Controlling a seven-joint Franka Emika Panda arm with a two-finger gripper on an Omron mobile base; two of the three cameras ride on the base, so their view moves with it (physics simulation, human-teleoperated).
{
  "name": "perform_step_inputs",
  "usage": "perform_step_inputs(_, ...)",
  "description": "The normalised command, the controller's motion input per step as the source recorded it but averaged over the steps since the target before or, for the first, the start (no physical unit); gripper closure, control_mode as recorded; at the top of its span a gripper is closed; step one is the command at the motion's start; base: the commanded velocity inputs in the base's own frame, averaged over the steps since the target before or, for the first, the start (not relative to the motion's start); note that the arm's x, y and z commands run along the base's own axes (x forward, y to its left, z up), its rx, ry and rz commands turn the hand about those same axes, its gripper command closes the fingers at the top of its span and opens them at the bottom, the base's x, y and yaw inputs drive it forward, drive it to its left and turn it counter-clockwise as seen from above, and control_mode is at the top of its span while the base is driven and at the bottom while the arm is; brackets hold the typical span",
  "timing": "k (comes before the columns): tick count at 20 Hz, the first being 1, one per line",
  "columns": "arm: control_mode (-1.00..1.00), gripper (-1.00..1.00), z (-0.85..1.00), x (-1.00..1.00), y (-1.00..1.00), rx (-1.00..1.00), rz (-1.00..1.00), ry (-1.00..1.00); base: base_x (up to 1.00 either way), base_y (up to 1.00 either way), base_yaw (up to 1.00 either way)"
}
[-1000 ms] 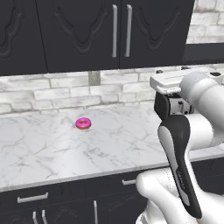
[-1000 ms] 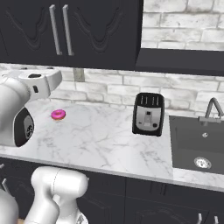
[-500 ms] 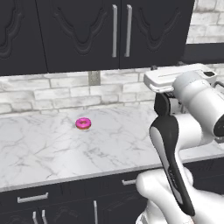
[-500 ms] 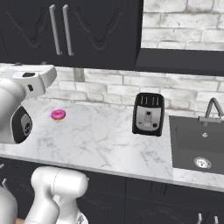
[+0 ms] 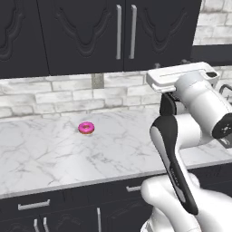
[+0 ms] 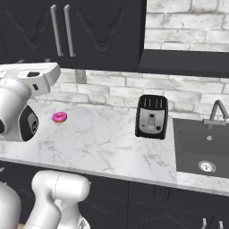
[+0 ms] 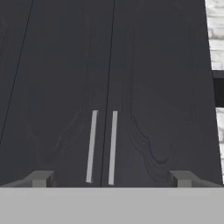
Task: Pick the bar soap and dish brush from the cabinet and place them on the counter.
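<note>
the dark black upper wall cabinet with carved panel doors (image 5: 86,36) hangs above the wide white marble counter with grey veins (image 5: 54,158), and both of its doors are shut, their two long vertical silver bar handles (image 5: 125,31) standing side by side at the seam. with the doors closed, the bar soap and dish brush cannot be seen, so where they lie cannot be told.

the hand view looks straight at those doors: the two-finger gripper (image 7: 111,179) has its small grey fingertips (image 7: 41,178) set far apart at the lower edge, jaws spread wide with nothing between them, and the pair of handles sits in the gap between the tips, well off from them.

the left base view shows the white arm folded in front of the counter, its flat white hand block raised near the cabinet's lower edge, and a small pink frosted donut (image 5: 86,128) lying alone on the marble to the arm's left.

the right base view shows a black upright toaster (image 6: 151,116) standing on the counter to the right of the donut, a dark sunken sink with a grey tap (image 6: 203,145) further right, and a pale brick wall (image 6: 188,18) beside the cabinet.
</note>
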Motion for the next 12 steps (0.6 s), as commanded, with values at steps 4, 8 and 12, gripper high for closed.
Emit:
perform_step_inputs(4,-1.00,-1.00,0.00,0.30,0.00,0.00,0.00,0.00,0.00,0.00,0.00)
perform_step_inputs(8,-1.00,-1.00,0.00,0.30,0.00,0.00,0.00,0.00,0.00,0.00,0.00)
perform_step_inputs(12,-1.00,-1.00,0.00,0.25,0.00,0.00,0.00,0.00,0.00,0.00,0.00)
